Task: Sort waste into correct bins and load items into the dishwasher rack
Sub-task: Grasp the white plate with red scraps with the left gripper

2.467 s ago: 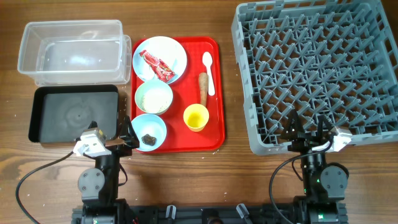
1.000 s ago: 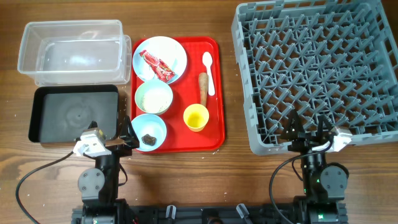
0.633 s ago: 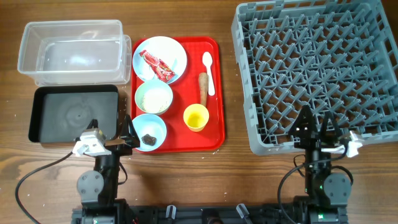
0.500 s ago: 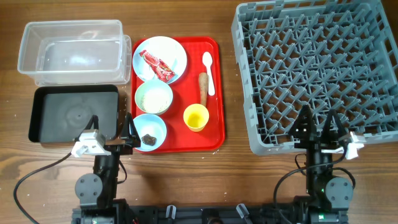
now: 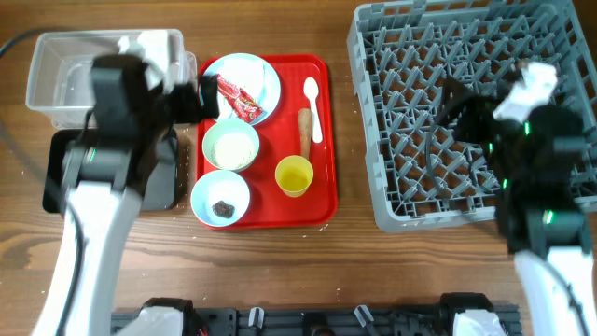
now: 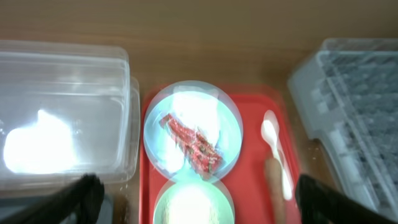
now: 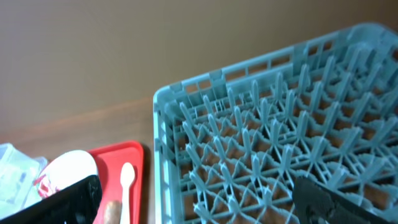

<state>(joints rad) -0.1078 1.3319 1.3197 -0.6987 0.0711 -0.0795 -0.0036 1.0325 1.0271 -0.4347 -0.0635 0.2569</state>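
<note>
left gripper (image 6: 202, 198): fingers spread wide, nothing btwn them, hovering right over the pale blue round plate (image 6: 193, 134). The red snack wrapper (image 6: 194, 143) lies diagonally on that plate w/ a white patch (image 6: 189, 104) next to it. Prob the tissue, but too blurry to swear. Imo the wide spread is for dropping onto the wrapper. The clear plastic rectangular tub (image 6: 62, 124) sits just left of the plate, so short trip.

right gripper (image 7: 199, 199): also wide open & empty, up over the large grey plastic dishwasher rack (image 7: 267, 149), wrist cam looking out over the rack.

Overhead: everything's staged on the flat red serving tray (image 5: 322, 201), btwn bins and rack, so each arm gets its own side I reckon.
- small bowl of white grains (image 5: 230, 147)
- small bowl w/ a dark brown lump (image 5: 222, 207)
- small yellow cup (image 5: 294, 175)
- brown carrot-shaped stick (image 5: 305, 133)
- white plastic spoon (image 5: 312, 103)

All on the tray, none stacked. The shallow black rectangular tray (image 5: 164, 182) sits just in front of the tub, partly hidden under the left arm. Nothing sorted or loaded yet.
</note>
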